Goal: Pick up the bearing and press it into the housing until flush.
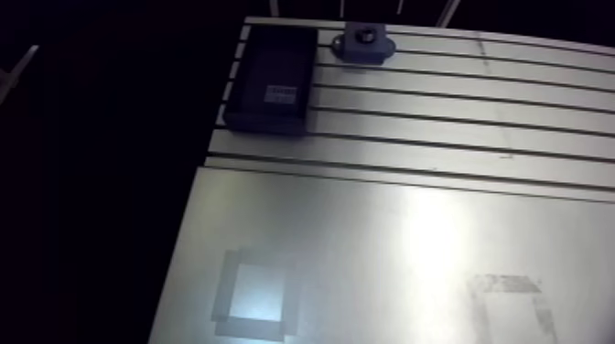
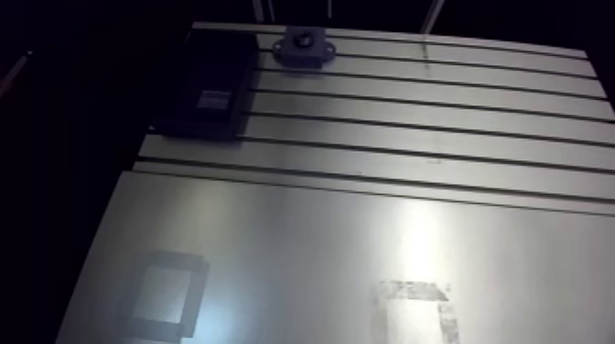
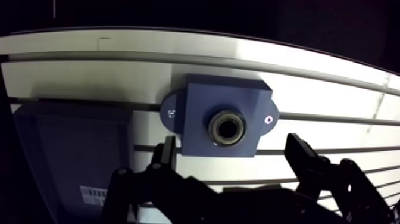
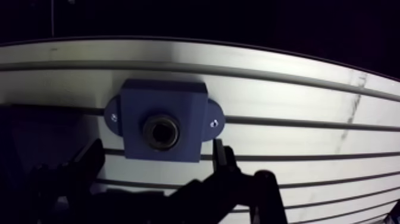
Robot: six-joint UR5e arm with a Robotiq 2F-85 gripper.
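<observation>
While the end effector hangs over the near side of the blue housing, we see in the wrist view that its two fingers are spread wide and carry nothing. One tip is at each near corner of the block, and we cannot tell whether they touch it. The bearing is not in the grasp. It shows as a dark ring with a metal rim inside the housing's round bore, and we cannot tell if it is flush with the top face.

The housing lies on the slotted desk, with a rounded ear at each end lined up along one slot. It is close to the desk's far edge, with only a rail or so of bare metal beyond it.

Just beside the housing, a dark box with a white label lies against the desk's side edge and closes off that flank. On the other flank the slotted rails run on bare to the picture's edge in the arm view.

Nearer to us, past the last slot, a smooth metal plate covers the desk. It bears only two faint square outlines, well apart from each other and from the housing.
</observation>
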